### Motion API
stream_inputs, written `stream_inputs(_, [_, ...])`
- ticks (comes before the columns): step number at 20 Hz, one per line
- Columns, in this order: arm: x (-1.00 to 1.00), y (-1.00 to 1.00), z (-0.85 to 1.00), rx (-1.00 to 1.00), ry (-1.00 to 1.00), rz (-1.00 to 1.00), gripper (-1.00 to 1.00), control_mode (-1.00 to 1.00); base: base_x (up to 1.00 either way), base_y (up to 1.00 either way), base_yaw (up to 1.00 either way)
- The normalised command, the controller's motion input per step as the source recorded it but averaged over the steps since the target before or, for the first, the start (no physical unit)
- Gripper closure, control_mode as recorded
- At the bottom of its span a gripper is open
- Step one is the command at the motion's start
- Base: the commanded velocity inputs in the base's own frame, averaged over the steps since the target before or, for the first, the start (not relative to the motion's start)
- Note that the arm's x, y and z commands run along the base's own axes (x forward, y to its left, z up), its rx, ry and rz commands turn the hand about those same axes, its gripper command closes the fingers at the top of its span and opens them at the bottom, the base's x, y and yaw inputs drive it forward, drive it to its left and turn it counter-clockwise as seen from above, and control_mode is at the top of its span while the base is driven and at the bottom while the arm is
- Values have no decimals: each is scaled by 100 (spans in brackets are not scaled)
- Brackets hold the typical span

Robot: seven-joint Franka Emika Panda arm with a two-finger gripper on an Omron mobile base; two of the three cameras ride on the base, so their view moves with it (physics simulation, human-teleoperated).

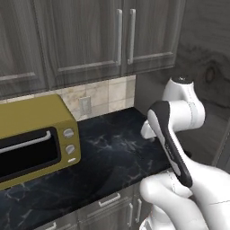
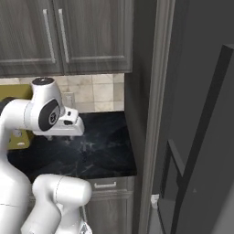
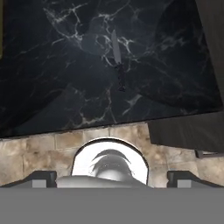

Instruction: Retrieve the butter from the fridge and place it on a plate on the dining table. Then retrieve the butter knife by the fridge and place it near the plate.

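butter knife (image 3: pixel 118 63) flat on black marbled counter (image 3: pixel 52 83) | jaws spread wide, holding nothing | fridge (image 2: pixel 201 137) door ajar

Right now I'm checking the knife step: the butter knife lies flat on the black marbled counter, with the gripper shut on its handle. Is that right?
Not quite. The butter knife does lie flat on the black marbled counter, but the gripper is open and apart from it, holding nothing. The hand view shows this.

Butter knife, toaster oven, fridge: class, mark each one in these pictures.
butter knife (image 3: pixel 118 61), hand view, where blade meets handle.
toaster oven (image 1: pixel 31 114), left base view, yellow top.
fridge (image 2: pixel 201 151), right base view, open door's edge.
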Motion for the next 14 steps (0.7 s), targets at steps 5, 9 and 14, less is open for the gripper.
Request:
stream_inputs(5, [43, 0, -55, -1, -11, 0, -100, -100, 0, 0, 0])
stream_inputs(9, [64, 2, -47, -4, -1, 1, -100, -100, 0, 0, 0])
stream_inputs(14, [58, 8, -50, -4, -1, 0, -100, -100, 0, 0, 0])
